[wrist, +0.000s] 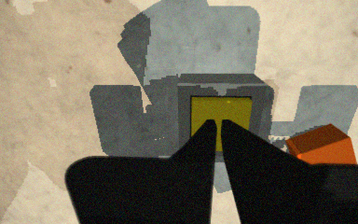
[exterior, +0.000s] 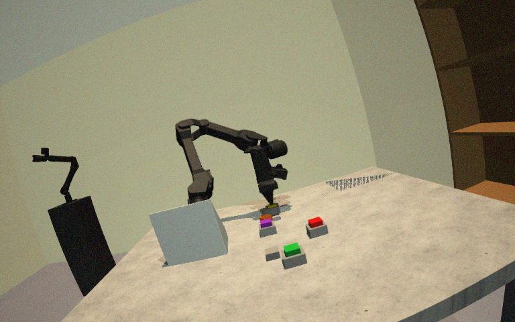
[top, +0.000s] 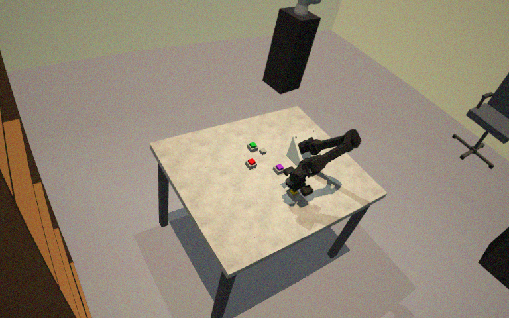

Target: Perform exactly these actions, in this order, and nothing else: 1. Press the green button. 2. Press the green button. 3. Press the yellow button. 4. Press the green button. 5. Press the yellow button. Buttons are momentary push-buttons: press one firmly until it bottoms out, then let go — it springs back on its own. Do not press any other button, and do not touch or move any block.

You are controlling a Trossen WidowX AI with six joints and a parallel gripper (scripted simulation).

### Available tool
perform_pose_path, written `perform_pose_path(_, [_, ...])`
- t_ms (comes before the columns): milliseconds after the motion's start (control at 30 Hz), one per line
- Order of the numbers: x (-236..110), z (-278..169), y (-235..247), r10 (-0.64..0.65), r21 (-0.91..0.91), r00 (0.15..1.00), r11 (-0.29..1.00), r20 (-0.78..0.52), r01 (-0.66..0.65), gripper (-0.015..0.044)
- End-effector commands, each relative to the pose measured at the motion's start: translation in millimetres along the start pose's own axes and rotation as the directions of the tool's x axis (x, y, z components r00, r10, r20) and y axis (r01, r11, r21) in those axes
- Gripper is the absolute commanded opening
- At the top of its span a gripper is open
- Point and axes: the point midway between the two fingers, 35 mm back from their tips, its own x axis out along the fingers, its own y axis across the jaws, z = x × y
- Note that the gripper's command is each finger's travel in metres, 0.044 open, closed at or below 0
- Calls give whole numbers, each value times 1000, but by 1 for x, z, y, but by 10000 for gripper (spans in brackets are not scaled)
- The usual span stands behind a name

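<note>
The yellow button (top: 293,192) (exterior: 273,206) (wrist: 220,106) sits in a grey housing in the arm's shadow. My gripper (exterior: 272,203) (wrist: 217,127) is shut and empty, pointing down with its fingertips over the yellow cap, at or very close to its top. How far the cap is down cannot be told. In the top view the arm partly hides this button. The green button (top: 252,144) (exterior: 292,249) stands raised in its housing, well away from the gripper; it is outside the wrist view.
An orange block (exterior: 265,217) (wrist: 328,148) lies close beside the yellow button. The purple button (top: 278,167) (exterior: 265,223) is beyond it. The red button (top: 251,161) (exterior: 315,222) stands apart. A small grey block (top: 263,151) (exterior: 272,253) is beside the green button. A pale panel (exterior: 186,233) stands near the arm's base.
</note>
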Motion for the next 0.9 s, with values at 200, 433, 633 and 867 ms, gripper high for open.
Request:
perform_pose_path(200, [-2, 0, 0, -1, 0, 1000, 1000, 0, 1, 20])
perform_pose_path(433, [-33, 0, -1, -6, 4, 1000, 1000, -1, 6, 20])
perform_pose_path(633, [-78, 26, -5, -13, 4, 1000, 1000, -1, 13, 178])
perform_pose_path(867, [-94, 32, -7, -10, 4, 1000, 1000, -1, 10, 335])
